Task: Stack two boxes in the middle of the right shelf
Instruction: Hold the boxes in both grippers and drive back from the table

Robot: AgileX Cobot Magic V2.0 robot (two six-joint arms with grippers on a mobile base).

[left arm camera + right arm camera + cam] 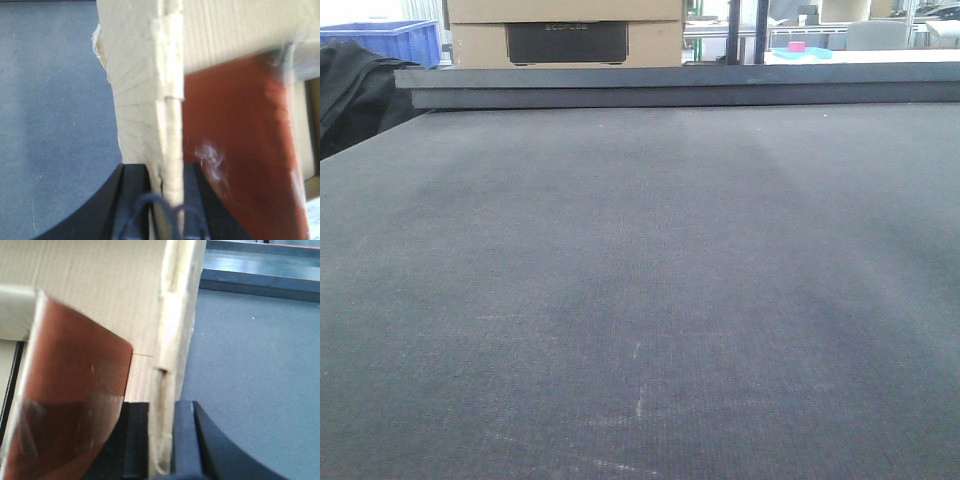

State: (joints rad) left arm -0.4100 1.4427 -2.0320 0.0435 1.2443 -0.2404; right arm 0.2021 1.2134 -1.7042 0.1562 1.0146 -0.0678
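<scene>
- In the left wrist view, the left hand [164, 200] reaches forward from the bottom edge. Its two black fingers [131, 205] sit close on either side of a thin cardboard wall, clamped on it.
- That wall belongs to the box [135, 75], pale brown corrugated cardboard with a torn, ragged corner at the upper left.
- The gripped edge stands on end to the camera. Its long axis runs straight away from the hand, up the frame, with a slight lean to the left.
- A red-brown glossy panel [240, 150] lies just right of the wall, inside the box. The grey bench [50, 125] shows on the left, beyond the outer face.
- In the right wrist view, the right hand [161, 440] holds the mirrored pose. Its dark fingers [186, 440] are pressed together onto a cardboard edge, which also runs up and away from the hand.
- Here the outer side faces right toward the bench, and the red-brown panel lies to the left.
- Whether the box rests on the bench or hangs above it cannot be told.
- The front-facing view shows the bench top reaching to a raised ledge [670, 85]. Beyond it are stacked cartons [565, 20], with a blue crate [390, 40] at the far left.
</scene>
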